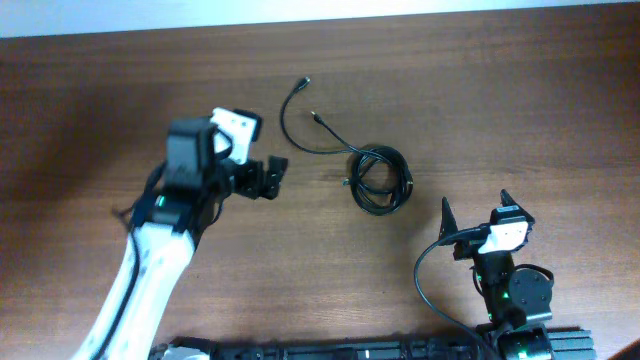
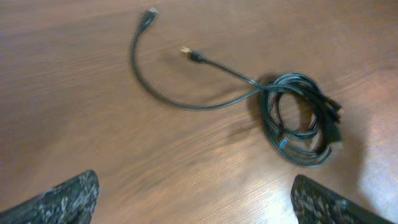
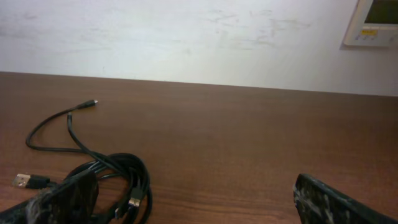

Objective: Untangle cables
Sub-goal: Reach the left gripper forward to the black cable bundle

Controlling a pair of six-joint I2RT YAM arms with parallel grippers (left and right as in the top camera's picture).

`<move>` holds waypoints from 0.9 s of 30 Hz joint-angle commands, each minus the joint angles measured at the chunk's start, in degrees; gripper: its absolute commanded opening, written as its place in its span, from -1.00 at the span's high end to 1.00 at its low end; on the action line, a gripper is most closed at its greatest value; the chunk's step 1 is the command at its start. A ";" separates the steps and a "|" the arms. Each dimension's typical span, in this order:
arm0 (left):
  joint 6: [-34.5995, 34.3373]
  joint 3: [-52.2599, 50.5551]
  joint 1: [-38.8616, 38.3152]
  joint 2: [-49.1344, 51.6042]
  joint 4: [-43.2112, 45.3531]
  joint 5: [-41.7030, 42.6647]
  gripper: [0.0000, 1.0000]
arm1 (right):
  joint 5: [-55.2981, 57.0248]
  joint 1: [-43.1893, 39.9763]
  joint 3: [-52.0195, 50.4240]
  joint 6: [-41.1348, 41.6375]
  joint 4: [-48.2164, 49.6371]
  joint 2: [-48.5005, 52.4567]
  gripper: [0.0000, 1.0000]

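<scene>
The cables [image 1: 378,180] are thin black cords wound in a tangled coil at the middle of the wooden table, with two loose ends running up-left to small plugs. In the left wrist view the coil [image 2: 298,118] lies at the right, ahead of my left gripper [image 2: 199,202], which is open and empty. My left gripper [image 1: 268,178] sits left of the coil, apart from it. My right gripper [image 1: 475,212] is open and empty, below and right of the coil. In the right wrist view the coil [image 3: 118,174] lies by my right gripper's [image 3: 196,199] left finger.
The wooden table [image 1: 500,100] ends at a pale wall at the far edge. A white wall panel [image 3: 373,22] shows at the top right of the right wrist view. The right arm's own thick black wire [image 1: 425,280] loops near its base.
</scene>
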 commanded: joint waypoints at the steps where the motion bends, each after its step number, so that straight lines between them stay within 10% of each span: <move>1: -0.37 9.38 -4.44 9.68 -3.04 0.79 -0.97 | -0.31 0.20 -0.28 0.42 -0.48 -0.33 -1.00; 20: -7.17 11.58 -20.37 36.33 18.32 -1.22 -0.75 | -8.26 0.09 0.46 9.75 -1.25 1.20 -1.00; 27: -13.22 11.58 -21.35 40.11 21.86 -3.80 -0.77 | -7.65 0.09 14.16 15.76 -11.89 19.71 -1.00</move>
